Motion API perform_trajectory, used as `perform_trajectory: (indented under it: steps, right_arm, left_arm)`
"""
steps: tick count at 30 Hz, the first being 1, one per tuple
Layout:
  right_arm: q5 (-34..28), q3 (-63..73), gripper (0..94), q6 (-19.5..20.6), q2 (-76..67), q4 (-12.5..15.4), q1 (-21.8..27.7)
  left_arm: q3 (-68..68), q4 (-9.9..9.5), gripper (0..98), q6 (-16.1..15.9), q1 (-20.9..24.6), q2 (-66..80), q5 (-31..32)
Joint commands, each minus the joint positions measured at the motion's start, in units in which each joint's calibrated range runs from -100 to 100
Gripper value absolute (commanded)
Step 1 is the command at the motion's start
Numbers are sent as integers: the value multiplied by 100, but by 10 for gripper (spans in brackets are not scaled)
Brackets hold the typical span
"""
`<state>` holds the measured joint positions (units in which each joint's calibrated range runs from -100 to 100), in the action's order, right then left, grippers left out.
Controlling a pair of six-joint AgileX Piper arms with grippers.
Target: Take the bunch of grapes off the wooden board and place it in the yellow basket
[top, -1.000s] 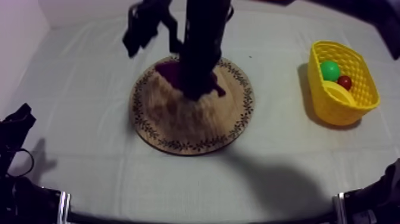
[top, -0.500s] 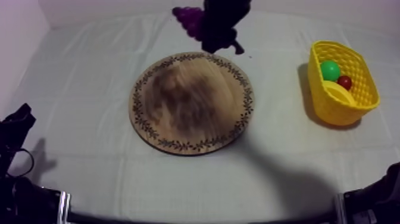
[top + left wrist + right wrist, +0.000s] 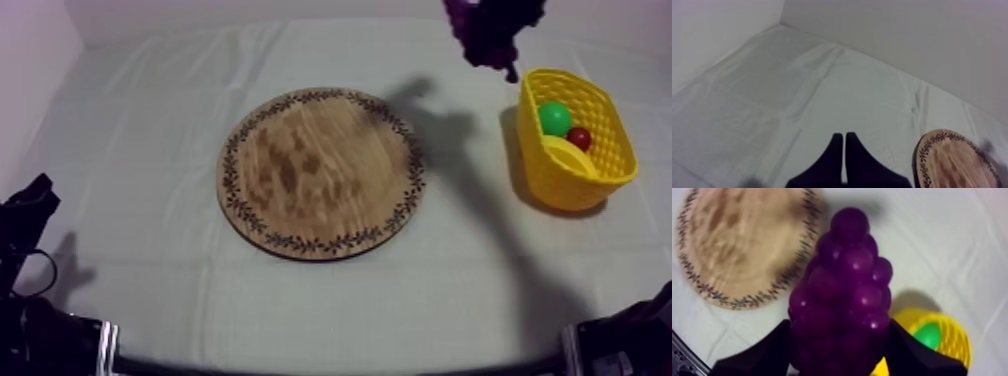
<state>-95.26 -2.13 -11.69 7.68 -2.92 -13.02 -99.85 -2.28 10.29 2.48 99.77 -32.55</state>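
Purple plastic bunch of grapes (image 3: pixel 847 288) hangs in the air, clamped at its wide end between the two black fingers (image 3: pixel 754 355) of our right gripper (image 3: pixel 841 355). The top view puts it beyond the far left corner of the yellow plastic basket (image 3: pixel 610 165), not over the opening. The round wooden board with a patterned rim (image 3: pixel 322 172) lies bare. Our left gripper (image 3: pixel 843 136) rests low at its own side, its fingers pressed together on nothing.

We judge the main risk to be letting go too soon: the bunch would fall on the grey-white cloth (image 3: pixel 150 120) or strike the near rim. A hit on the rim could tip or push so light a basket. The grapes are smooth and rounded, so the hold may slip during travel. A green round fruit (image 3: pixel 555 118), a small red fruit (image 3: pixel 579 138) and a yellow curved piece (image 3: pixel 565 158) already lie inside, so the bunch might settle high and roll out.

From above, gripper and bunch merge into one dark mass cut by the picture's edge. At the wrist, the grapes cover the fingertips and much of the basket. We cannot tell what the yellow piece is.
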Motion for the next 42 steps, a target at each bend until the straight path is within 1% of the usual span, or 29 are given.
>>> perform_trajectory:
  steps: [1, 6, 12, 16, 21, 24, 31, 33, 35, 37, 42]
  right_arm:
    - [9, -243, 372, 86, -50, -24, 430]
    - [17, -535, 370, 167, -140, -41, 873]
    - [75, -934, 371, 269, -219, -120, 1233]
    - [172, -1259, 372, 355, -238, -189, 1421]
    - [319, -1590, 382, 349, -127, -234, 1535]
    - [428, -1721, 439, 313, 6, -237, 1535]
    - [566, -1854, 727, 351, 352, -275, 1518]
    - [574, -1830, 780, 366, 415, -295, 1511]
    - [574, -1784, 810, 375, 446, -315, 1502]
    - [553, -1722, 807, 373, 426, -322, 1493]
    - [441, -1512, 667, 238, 136, -213, 1507]
  left_arm:
    - [-4, 1, 0, -1, 1, -3, -3]
    - [-4, 1, 0, -1, 1, -3, -3]
    - [-4, 1, 0, -1, 1, -3, -3]
    - [-4, 1, 0, -1, 1, -3, -3]
    - [-4, 1, 0, -1, 1, -3, -3]
    - [-4, 1, 0, -1, 1, -3, -3]
    - [-4, 1, 0, -1, 1, -3, -3]
    - [-4, 1, 0, -1, 1, -3, -3]
    - [-4, 1, 0, -1, 1, -3, -3]
    - [-4, 1, 0, -1, 1, -3, -3]
    - [-4, 1, 0, -1, 1, -3, -3]
